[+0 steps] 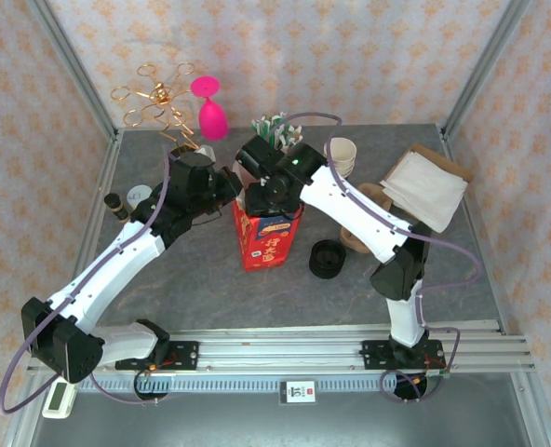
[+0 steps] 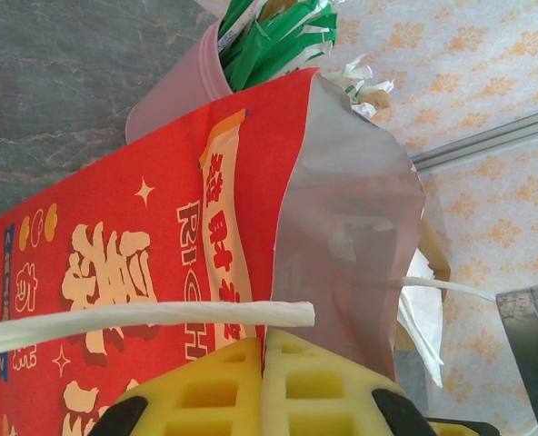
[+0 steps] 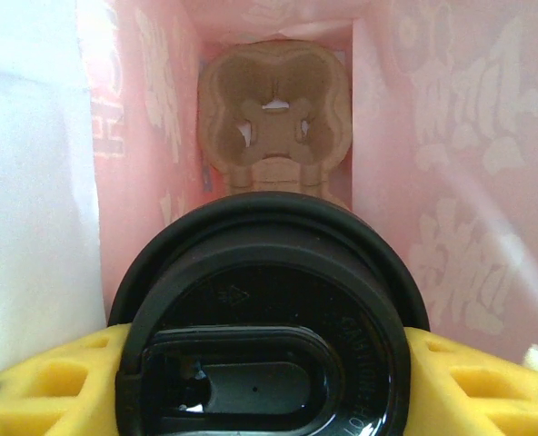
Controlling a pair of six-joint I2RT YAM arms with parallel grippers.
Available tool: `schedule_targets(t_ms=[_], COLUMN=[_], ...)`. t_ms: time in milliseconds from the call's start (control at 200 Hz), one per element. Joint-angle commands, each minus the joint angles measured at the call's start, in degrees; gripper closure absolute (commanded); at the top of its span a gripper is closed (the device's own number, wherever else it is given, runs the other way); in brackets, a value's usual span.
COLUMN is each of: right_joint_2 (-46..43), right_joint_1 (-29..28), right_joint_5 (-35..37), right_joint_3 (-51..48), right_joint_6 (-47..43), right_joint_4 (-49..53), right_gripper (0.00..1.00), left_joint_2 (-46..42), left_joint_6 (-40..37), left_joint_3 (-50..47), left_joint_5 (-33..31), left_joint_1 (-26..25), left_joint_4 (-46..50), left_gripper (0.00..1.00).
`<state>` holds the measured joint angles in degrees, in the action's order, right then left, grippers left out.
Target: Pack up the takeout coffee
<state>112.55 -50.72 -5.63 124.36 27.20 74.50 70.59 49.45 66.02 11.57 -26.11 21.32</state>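
Takeout coffee (image 3: 269, 336): lidded, lid up, inside the mouth of the red bag (image 1: 268, 244), above the brown pulp carrier (image 3: 273, 118) lying on the bag's floor.
Right end effector (image 3: 269, 386): clamped on the cup, with a yellow finger on either side at the black lid.
Left end effector (image 2: 264, 386): pressed together on the bag's top edge, beside the white twisted handle (image 2: 142, 316). It seems to be holding the mouth open (as far as its own wrist view shows).
Done: the bag stands upright and open, the carrier is inside, and the coffee is lidded and in the opening.
Remaining: by my reading, lower the cup into a carrier well, release it and lift the arm out. The cup is not yet seated.
In the way: the bag walls stand close to the cup on both sides, so there is little room to spread the fingers, and the thin wall could snag.
Around: on the worktop (image 1: 182, 279) are a stack of lidless cups (image 1: 342, 156), a pile of black lids (image 1: 327, 259), spare carriers (image 1: 376, 194), white napkins (image 1: 424, 184), a cup of green packets (image 1: 271, 130) just behind the bag, and a pink goblet (image 1: 210, 110). None of them blocks the opening.
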Motion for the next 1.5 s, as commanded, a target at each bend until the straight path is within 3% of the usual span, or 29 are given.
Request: schedule_targets(t_ms=[0, 741, 1031, 1496], right_joint_2=[0.5, 1.33, 0.34, 1.59], right_joint_1=[-0.26, -0.26, 0.39, 0.18], right_joint_5=[-0.74, -1.59, 3.63, 3.04], right_joint_3=[2.24, 9.59, 6.52, 2.14], right_joint_6=[0.25, 0.82, 0.71, -0.63], right_joint_4=[0.56, 0.56, 0.56, 0.52], right_gripper=[0.45, 0.46, 0.47, 0.48], left_joint_2=[-1.29, -1.94, -3.29, -2.98], left_joint_6=[-1.02, 0.0, 0.54, 1.1], left_joint_3=[-1.11, -2.61, -2.91, -3.37], left_joint_5=[-0.29, 1.63, 0.52, 1.74], left_joint_1=[0.32, 0.4, 0.55, 0.64], left_joint_4=[-0.45, -2.24, -1.74, -3.48], left_gripper=[0.98, 1.0, 1.0, 1.0])
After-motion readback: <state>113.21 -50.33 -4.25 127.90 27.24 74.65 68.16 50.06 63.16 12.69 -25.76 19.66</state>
